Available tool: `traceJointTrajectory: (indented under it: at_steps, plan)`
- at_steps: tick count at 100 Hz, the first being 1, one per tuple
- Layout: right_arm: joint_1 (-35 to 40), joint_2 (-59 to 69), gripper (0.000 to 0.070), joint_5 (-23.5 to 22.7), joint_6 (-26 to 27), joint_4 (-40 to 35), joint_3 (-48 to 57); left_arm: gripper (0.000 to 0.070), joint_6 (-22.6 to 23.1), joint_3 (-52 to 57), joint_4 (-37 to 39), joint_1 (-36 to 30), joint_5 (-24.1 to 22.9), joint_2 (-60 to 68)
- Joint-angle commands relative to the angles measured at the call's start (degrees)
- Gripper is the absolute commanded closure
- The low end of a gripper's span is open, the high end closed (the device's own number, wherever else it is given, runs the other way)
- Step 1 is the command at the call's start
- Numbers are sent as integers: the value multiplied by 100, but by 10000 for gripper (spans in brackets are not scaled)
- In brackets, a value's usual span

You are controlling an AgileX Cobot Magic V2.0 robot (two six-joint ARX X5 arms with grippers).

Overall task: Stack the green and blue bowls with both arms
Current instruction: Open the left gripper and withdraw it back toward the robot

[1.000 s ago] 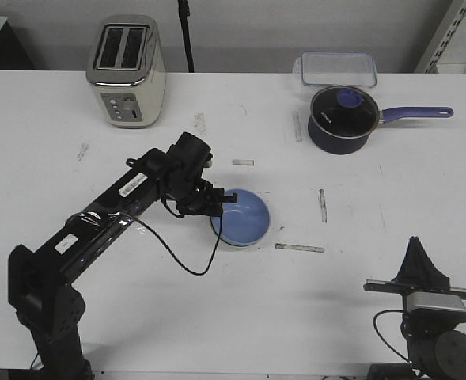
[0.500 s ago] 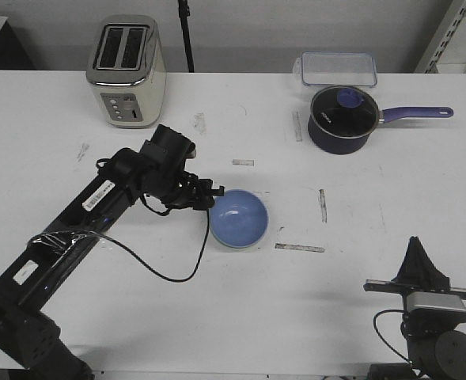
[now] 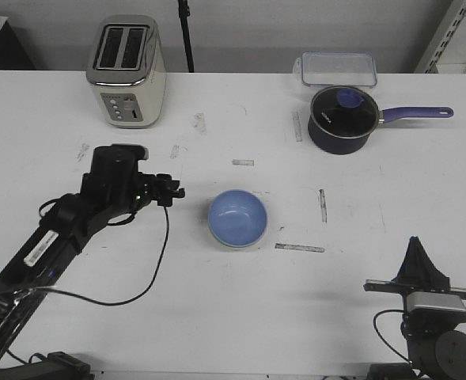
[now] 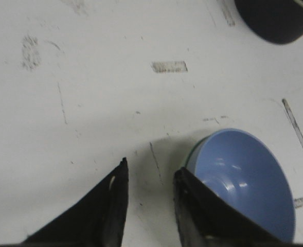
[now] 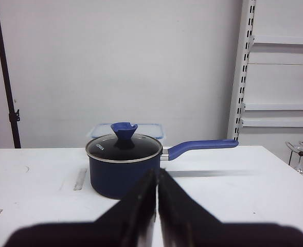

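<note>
Left gripper (image 3: 174, 191) is raised well above the table, jaws parted and empty, beside the glossy periwinkle-blue bowl (image 3: 238, 218) nested mid-table in the pale mint-green bowl (image 4: 192, 154) — only a rim sliver shows; right gripper (image 5: 157, 193) parked, pressed together.

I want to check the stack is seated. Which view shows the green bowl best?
The left wrist view: a thin green bowl rim peeks out beside the blue bowl nested in it, near the left gripper. The front view shows only a faint pale edge under the blue bowl. The right wrist view shows no bowl.
</note>
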Motion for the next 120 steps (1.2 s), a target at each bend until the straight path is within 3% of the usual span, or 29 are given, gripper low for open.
traceJointTrajectory:
  at_steps: [1,10,29,48,57,78,103,120]
  plan:
    - [7,-22,699,0,72,59,28,560,308,-422,570,140,-24,-304]
    - [7,-22,699,0,72,59,28,623,546,-1139,1351,420,-24,-782]
    - [7,-22,699,0,72,59,28,624,977,-2549,2898,1016,-42,-1665]
    - [7,-22,699,0,72,59,28,699,1858,-3451,3154,1539,-48,-2398]
    - [7,-22,699,0,72,59,28,698,2076,-3801,3180,1759,-50,-2789]
    - [7,-22,699,0,72,59,28,698,2079,-4675,3611,2031,-103,-3842]
    - [7,-22,699,0,72,59,28,698,1812,-5427,3215,2109,-1231,-5318]
    - [7,-22,699,0,72,59,28,697,1683,-5427,2959,2109,-1274,-5973]
